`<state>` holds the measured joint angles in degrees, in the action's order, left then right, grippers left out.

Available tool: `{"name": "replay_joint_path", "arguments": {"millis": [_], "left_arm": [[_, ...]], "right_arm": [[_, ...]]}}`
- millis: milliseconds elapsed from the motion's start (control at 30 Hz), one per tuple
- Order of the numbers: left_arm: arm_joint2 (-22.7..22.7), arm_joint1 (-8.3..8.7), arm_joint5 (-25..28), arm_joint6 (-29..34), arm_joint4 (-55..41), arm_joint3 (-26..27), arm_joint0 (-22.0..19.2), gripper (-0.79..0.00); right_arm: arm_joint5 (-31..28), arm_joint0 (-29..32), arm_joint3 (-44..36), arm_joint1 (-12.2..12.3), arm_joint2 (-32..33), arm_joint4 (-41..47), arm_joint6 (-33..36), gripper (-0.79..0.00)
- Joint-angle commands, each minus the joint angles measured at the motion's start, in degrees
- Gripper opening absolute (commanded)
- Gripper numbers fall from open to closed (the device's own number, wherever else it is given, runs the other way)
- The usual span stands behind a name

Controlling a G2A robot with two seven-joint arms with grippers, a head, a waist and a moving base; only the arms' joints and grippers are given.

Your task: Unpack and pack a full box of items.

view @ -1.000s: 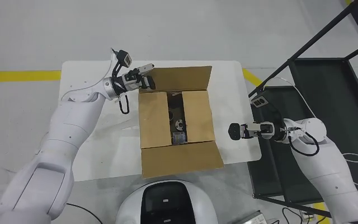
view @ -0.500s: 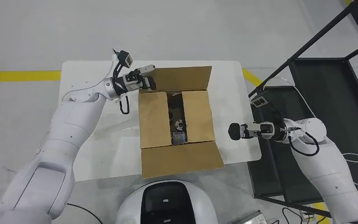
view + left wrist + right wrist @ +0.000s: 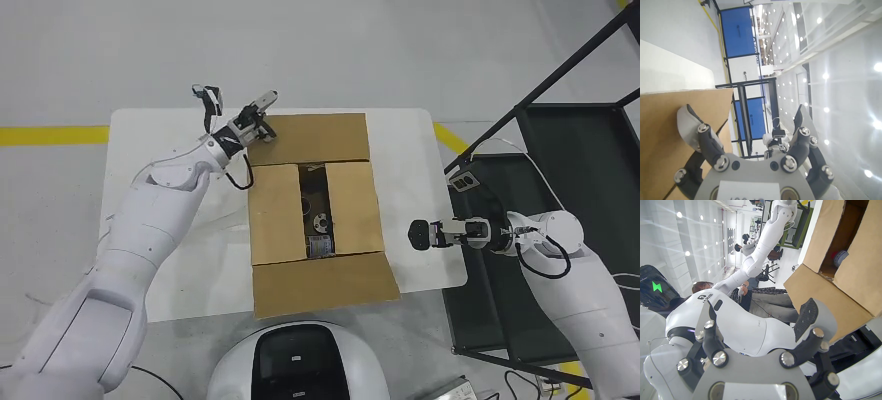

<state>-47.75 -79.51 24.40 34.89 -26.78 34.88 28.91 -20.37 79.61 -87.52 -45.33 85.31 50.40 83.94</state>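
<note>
A brown cardboard box stands mid-table, its near and far flaps folded outward, its side flaps folded inward and a narrow gap showing several small items inside. My left gripper is open at the far-left corner of the far flap. In the left wrist view one finger lies against that flap and nothing is between the fingers. My right gripper is open just off the box's right side, apart from it. The right wrist view shows the box and a round grey item inside.
The white table has bare room left of the box and a narrow strip to its right. A black metal rack stands close beyond the table's right edge.
My left gripper has turned and shifted toward the far edge. The far flap now lies flatter and squarer than before. The right arm has not moved.
</note>
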Motion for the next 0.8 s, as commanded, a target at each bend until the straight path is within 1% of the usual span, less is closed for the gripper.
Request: {"name": "replay_joint_path", "arguments": {"millis": [0, 67, 167, 300, 467, 600, 767], "left_arm": [[0.89, -0.57, -0.63, -2.35, 2.33, -2.14, -0.69, 0.0], [1.62, -1.05, -1.41, -3.3, 4.17, -4.09, -1.27, 0.0], [2.61, -1.54, -2.64, -3.06, 7.07, -6.79, -2.23, 0.0], [3.42, -1.82, -3.32, -0.4, 10.07, -9.59, -3.08, 0.0], [3.07, -1.75, -2.56, 2.6, 11.38, -11.85, -3.68, 0.0], [1.06, -1.4, -0.33, 3.07, 9.23, -12.28, -4.04, 0.0], [-3.31, -0.39, 6.84, 2.06, 3.93, -9.99, -3.68, 0.0]], "right_arm": [[0.0, 0.0, 0.0, 0.0, 0.0, 0.0, 0.0, 0.0], [0.0, 0.0, 0.0, 0.0, 0.0, 0.0, 0.0, 0.0], [0.0, 0.0, 0.0, 0.0, 0.0, 0.0, 0.0, 0.0], [0.0, 0.0, 0.0, 0.0, 0.0, 0.0, 0.0, 0.0], [0.0, 0.0, 0.0, 0.0, 0.0, 0.0, 0.0, 0.0], [0.0, 0.0, 0.0, 0.0, 0.0, 0.0, 0.0, 0.0], [0.0, 0.0, 0.0, 0.0, 0.0, 0.0, 0.0, 0.0]]}}
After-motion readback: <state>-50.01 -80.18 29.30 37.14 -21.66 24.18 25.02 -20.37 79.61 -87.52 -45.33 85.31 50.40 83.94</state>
